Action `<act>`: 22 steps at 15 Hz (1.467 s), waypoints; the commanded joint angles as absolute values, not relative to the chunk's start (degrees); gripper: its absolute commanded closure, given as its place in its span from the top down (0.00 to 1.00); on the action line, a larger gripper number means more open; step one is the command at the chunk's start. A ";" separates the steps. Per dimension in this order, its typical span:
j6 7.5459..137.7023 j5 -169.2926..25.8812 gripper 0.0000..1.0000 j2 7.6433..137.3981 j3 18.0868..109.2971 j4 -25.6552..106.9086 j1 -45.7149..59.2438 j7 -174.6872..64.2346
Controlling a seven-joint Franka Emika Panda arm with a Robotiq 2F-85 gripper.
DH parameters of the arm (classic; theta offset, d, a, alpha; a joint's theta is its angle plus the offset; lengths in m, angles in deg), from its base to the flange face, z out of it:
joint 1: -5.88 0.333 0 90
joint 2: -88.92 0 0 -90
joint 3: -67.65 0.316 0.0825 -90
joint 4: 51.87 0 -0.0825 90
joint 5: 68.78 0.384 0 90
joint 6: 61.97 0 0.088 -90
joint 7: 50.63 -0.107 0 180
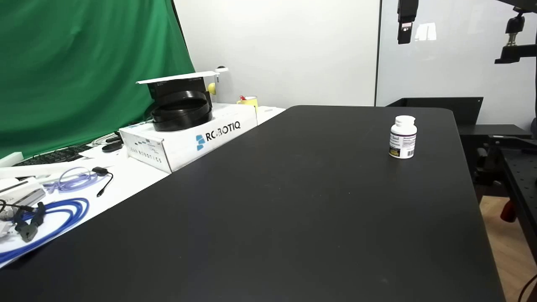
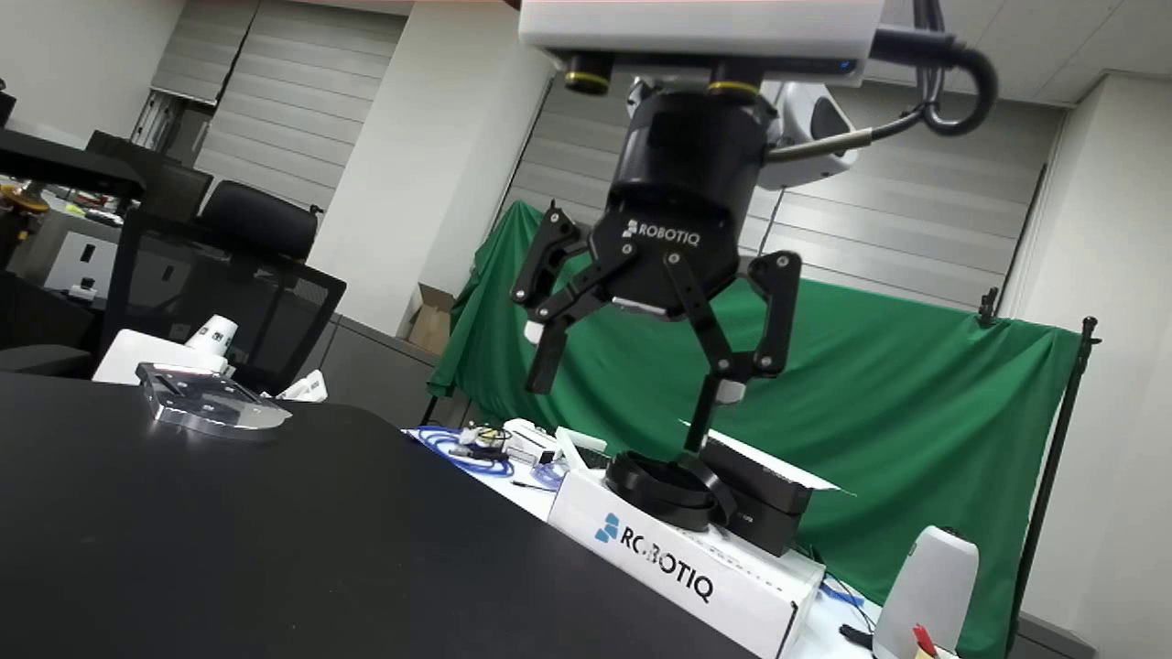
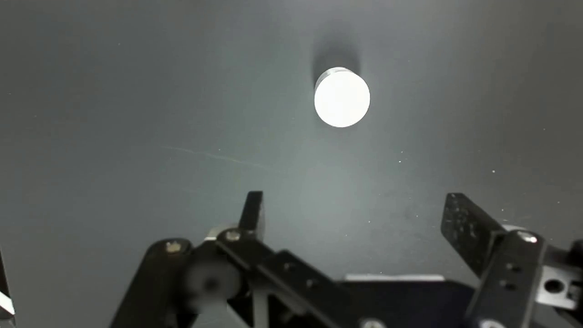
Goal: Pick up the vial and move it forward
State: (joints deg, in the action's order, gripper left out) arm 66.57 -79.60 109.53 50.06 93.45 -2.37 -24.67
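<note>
The vial (image 1: 402,140) is a small white bottle with a white cap and a dark label band. It stands upright on the black table (image 1: 293,209), toward the far right in an exterior view. In the wrist view the vial (image 3: 342,98) shows from above as a bright white disc, ahead of the fingertips. My gripper (image 3: 355,200) is open and empty, with its fingers wide apart. In an exterior view the gripper (image 2: 618,417) hangs above the table, pointing down. The vial is out of view there. Another exterior view shows one finger (image 1: 405,33) at the top edge, above the vial.
A white Robotiq box (image 1: 209,132) with black rings (image 1: 182,111) on it stands beside the table, on a white surface with cables (image 1: 71,214). A clear plate (image 2: 211,403) lies at the table's far edge. A green curtain (image 2: 870,394) hangs behind.
</note>
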 commanded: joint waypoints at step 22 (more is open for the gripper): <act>93.94 -66.58 1.00 90.11 50.97 103.13 -4.38 -11.42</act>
